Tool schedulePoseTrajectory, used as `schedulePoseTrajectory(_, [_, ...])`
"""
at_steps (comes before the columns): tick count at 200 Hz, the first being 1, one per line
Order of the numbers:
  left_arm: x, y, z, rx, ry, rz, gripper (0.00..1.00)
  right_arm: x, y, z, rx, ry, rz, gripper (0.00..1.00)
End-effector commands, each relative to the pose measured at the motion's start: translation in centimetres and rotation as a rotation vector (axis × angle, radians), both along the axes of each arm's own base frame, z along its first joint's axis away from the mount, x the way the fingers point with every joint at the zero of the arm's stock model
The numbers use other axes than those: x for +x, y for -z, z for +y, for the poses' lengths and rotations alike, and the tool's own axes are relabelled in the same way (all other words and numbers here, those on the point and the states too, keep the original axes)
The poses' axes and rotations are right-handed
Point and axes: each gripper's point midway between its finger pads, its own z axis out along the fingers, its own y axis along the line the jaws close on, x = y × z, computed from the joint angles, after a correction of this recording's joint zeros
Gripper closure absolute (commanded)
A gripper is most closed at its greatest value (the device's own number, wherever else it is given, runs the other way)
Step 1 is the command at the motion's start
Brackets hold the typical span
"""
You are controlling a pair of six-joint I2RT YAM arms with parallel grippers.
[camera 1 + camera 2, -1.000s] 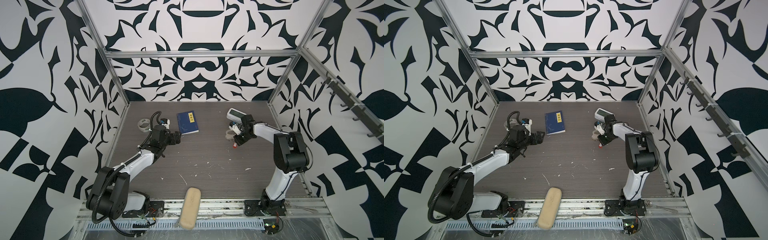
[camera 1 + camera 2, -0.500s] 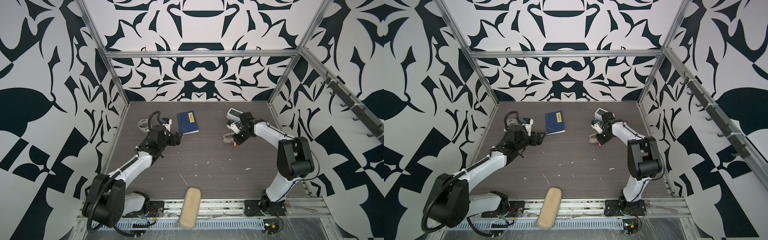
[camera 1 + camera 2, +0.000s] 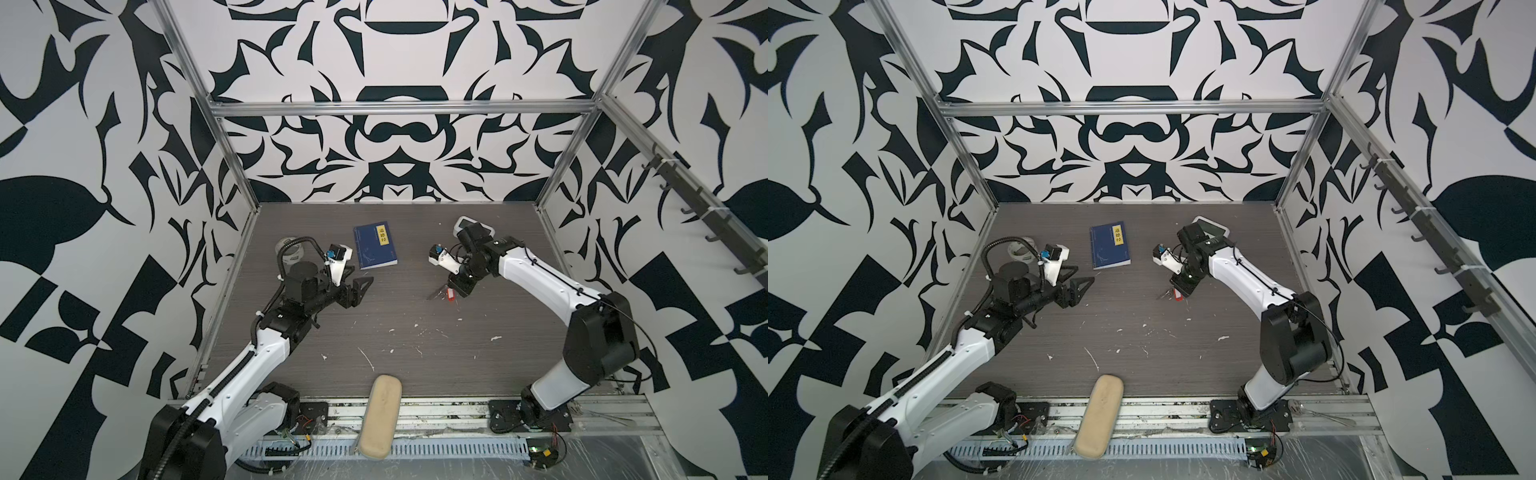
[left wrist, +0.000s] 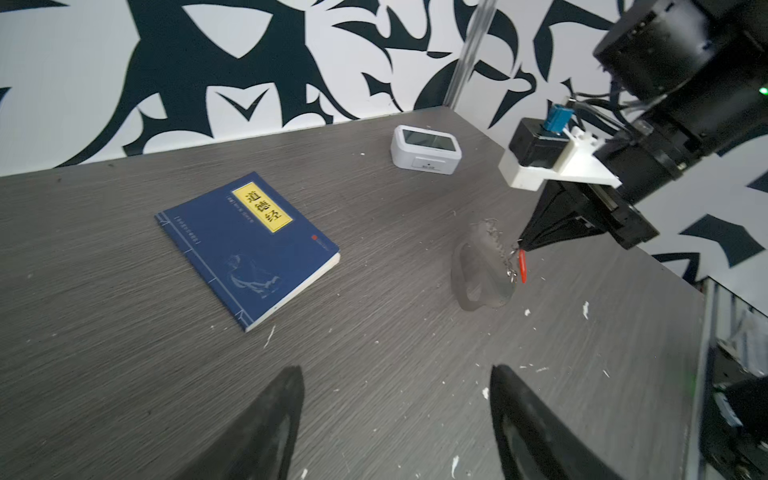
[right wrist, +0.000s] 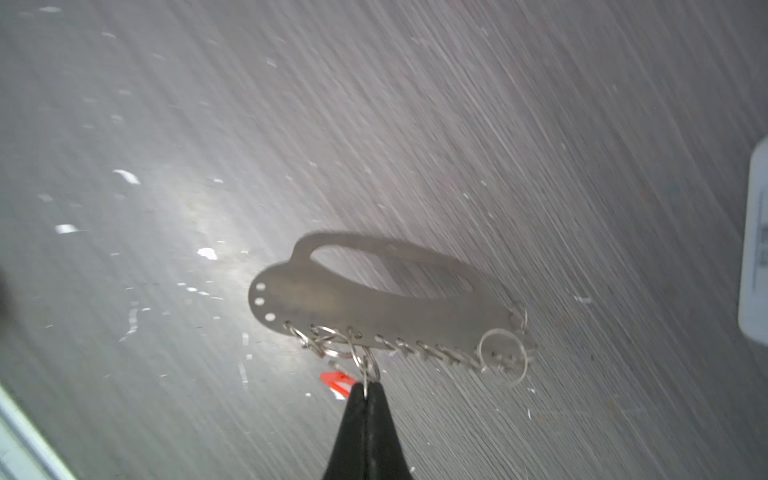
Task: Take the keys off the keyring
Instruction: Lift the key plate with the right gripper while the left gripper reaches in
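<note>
Two arms, one keyring with keys, four other items on one table [image 3: 415, 345].

Keyring [image 5: 374, 307]: one grey oval plate with one chain along its edge, to the right of the book and in front of the white device, tilted up under the right arm [image 3: 536, 274]; contact with the table cannot be told. Keys [image 4: 522, 266]: one red tag, metal pieces too small to count, hanging from the chain. Right jaws: together, clamped on one small ring of the keys. Left jaws: apart, holding nothing, near one blue book [image 3: 375, 247]. Others: one white device [image 4: 426, 149], one tape roll [image 3: 291, 253] behind the left arm [image 3: 266, 353], one beige case [image 3: 380, 415] at the front edge.
</note>
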Motion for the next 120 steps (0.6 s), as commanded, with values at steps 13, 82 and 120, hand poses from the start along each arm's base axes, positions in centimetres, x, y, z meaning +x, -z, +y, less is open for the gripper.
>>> schedulePoseTrajectory(13, [-2.2, -1.7, -1.7, -0.035, 0.119, -0.099, 0.31, -1.6, -4.6, 4.1, 0.210, -0.109, -0.073, 1.00])
schedulePoseTrajectory(82, [-4.1, -2.6, -6.6, -0.068, 0.232, -0.228, 0.48, -4.3, -10.8, 10.4, 0.651, -0.217, -0.160, 1.00])
schedulePoseTrajectory(120, [-5.0, -1.8, -8.4, -0.049, 0.267, -0.255, 0.54, -5.3, -12.0, 11.4, 0.717, -0.248, -0.152, 1.00])
